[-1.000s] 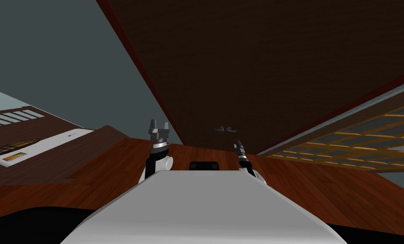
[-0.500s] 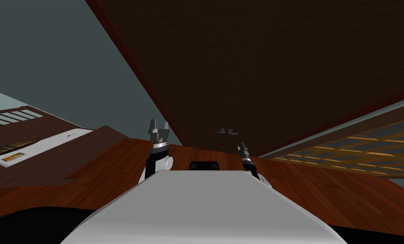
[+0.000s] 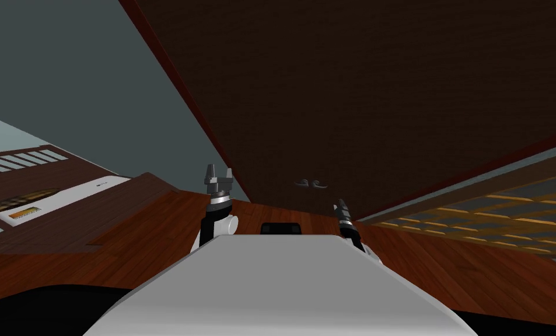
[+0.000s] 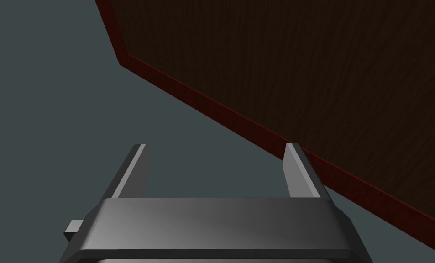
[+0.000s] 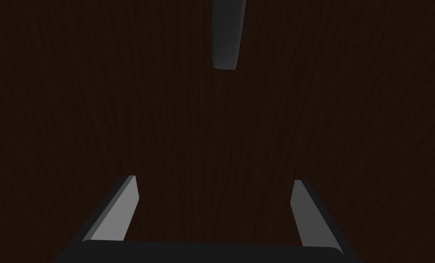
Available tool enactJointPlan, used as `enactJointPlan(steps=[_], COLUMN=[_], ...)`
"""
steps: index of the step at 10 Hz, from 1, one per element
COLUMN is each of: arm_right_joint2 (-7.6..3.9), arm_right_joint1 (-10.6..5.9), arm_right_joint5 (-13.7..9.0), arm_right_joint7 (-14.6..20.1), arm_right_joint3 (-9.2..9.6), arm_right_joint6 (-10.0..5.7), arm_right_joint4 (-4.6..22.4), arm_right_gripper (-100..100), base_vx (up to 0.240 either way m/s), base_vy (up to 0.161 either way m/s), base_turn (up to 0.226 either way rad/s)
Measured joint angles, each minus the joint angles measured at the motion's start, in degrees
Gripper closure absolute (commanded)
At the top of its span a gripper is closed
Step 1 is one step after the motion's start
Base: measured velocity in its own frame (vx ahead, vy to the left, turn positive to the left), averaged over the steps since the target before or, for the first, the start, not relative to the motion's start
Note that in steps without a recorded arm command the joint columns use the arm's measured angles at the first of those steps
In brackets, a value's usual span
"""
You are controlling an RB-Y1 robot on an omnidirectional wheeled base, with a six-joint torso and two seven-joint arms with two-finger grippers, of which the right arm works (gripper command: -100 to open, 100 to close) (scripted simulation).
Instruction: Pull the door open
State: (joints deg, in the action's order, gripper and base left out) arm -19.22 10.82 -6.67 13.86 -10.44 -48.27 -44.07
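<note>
Facing the dark brown door (image 3: 387,87), the right gripper (image 5: 215,180) holds its fingers wide apart and empty. It points at the grey handle (image 5: 228,36) ahead, not touching it, seemingly lined up to close round the lever. The left gripper (image 3: 219,175), likewise spread and empty, hangs beside the door's edge, out of the way.

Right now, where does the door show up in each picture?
Head: door covers the upper right, handle low on it.
Left wrist: door beyond the open left claw, beside the grey wall.
Right wrist: door beyond the open right claw, handle ahead.
Shared landmark: the handle, head and right wrist.
</note>
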Motion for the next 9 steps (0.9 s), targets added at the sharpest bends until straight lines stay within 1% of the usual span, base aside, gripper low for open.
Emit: enactJointPlan(steps=[1,2,3,4,5,6,9], arm_right_joint2=[0.1,0.61,1.18,1.75,2.85,3.01,2.98], arm_right_joint1=[-0.42,-0.87,-1.68,-2.68,-3.07,-3.16,-3.2], arm_right_joint5=[-0.28,-0.31,-0.17,0.01,0.37,0.43,0.43], arm_right_joint7=[-0.28,-0.51,-0.63,-0.82,-1.09,-1.15,-1.08], arm_right_joint3=[-0.5,-0.46,-0.08,0.29,1.06,1.19,1.2], arm_right_joint6=[0.11,0.47,0.39,0.16,0.25,0.29,0.27], arm_right_joint4=[0.57,-0.05,0.0,0.35,-0.79,-0.99,-0.83], arm_right_gripper=[-100,-100,-100,-100,-100,100,100], base_vx=[0.166,0.167,0.135,0.209,0.114,-0.02,-0.031], base_vy=[-0.129,-0.079,-0.023,0.11,0.065,-0.013,-0.014], base_turn=[0.168,0.155,0.106,0.218,0.046,-0.044,0.013])
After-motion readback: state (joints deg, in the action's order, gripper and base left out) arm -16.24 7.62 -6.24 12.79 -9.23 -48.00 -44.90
